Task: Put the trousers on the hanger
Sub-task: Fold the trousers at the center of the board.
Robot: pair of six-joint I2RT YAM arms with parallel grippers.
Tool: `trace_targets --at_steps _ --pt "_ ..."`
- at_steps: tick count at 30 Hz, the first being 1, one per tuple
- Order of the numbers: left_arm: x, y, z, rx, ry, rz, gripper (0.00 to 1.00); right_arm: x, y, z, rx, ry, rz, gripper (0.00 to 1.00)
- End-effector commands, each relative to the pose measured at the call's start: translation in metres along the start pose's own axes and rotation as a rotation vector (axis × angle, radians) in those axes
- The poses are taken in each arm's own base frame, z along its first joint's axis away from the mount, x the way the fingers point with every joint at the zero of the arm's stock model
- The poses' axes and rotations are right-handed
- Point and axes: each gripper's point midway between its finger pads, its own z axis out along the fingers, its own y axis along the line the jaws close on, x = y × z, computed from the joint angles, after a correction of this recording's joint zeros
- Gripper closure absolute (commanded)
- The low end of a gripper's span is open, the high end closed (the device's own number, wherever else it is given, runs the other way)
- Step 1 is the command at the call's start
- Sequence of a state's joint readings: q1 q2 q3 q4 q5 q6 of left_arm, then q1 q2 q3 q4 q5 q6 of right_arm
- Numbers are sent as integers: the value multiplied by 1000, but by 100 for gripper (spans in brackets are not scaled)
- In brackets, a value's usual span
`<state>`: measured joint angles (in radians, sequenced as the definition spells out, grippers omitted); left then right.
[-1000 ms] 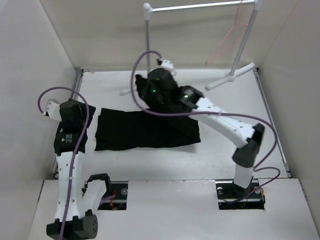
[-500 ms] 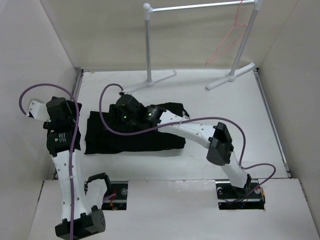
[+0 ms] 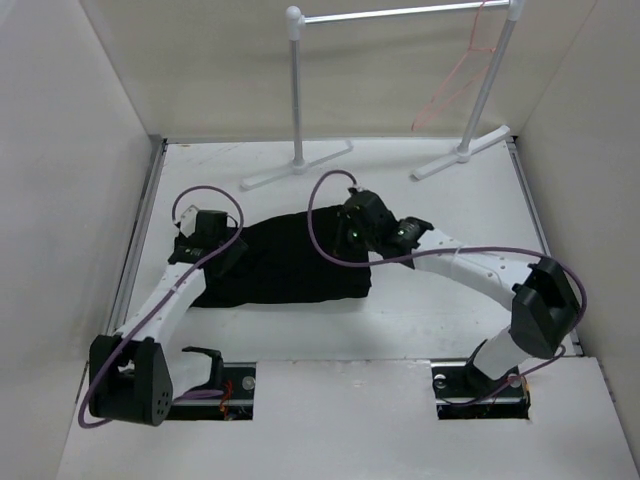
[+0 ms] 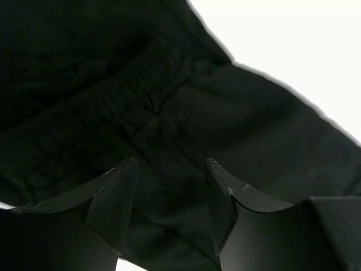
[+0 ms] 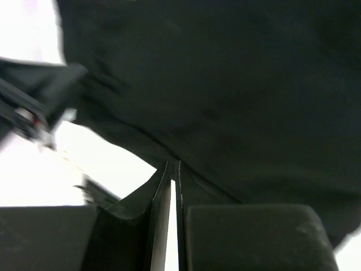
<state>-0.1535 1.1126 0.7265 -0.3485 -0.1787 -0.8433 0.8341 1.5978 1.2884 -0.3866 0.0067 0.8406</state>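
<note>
The trousers (image 3: 290,268) lie bunched in the middle of the surface (image 3: 450,200), their long axis running left to right, with one arm at each end. The hanger (image 3: 455,85) is well apart from them, hooked over the right end of the clothes rail (image 3: 400,13) at the back. It therefore lies rearward and to the right of both arms, and nearer the right one. The left pincer (image 4: 171,164) hovers just over the left end with its jaws about half open. The gathered waistband (image 4: 130,93) is ahead of them, and nothing is gripped. The right pincer (image 5: 172,169) is at the right end, jaws pressed almost together with only a thin slit showing. An edge of black cloth lies beyond their tips, not nipped between them. The left arm reaches low and long from its base, angled inward. The right arm is bent sharply at an elbow far to the right, and its forearm sweeps back leftward to the cloth. By my reckoning the trousers must be carried up and toward that rear right corner, a path that favours the right arm.
</note>
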Motion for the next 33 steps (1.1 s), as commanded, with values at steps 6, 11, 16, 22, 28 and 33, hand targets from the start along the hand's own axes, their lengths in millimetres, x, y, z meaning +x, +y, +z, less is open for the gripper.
trace_targets --at_steps 6,11,16,22,28,33 --pt "1 42 54 -93 -23 -43 53 20 -81 -14 -3 -23 98 86" --pt "2 57 67 -132 -18 -58 53 69 -136 -2 64 42 186 85" --pt "-5 46 61 -103 -30 -62 49 86 -170 -8 131 46 242 85" --pt "-21 3 16 16 -62 -35 46 43 -135 -53 57 -74 179 61" --pt "-11 -82 -31 209 -58 82 60 35 -71 -39 -52 -6 107 81" --pt "36 -157 -35 355 28 167 64 44 -61 1 -56 30 108 87"
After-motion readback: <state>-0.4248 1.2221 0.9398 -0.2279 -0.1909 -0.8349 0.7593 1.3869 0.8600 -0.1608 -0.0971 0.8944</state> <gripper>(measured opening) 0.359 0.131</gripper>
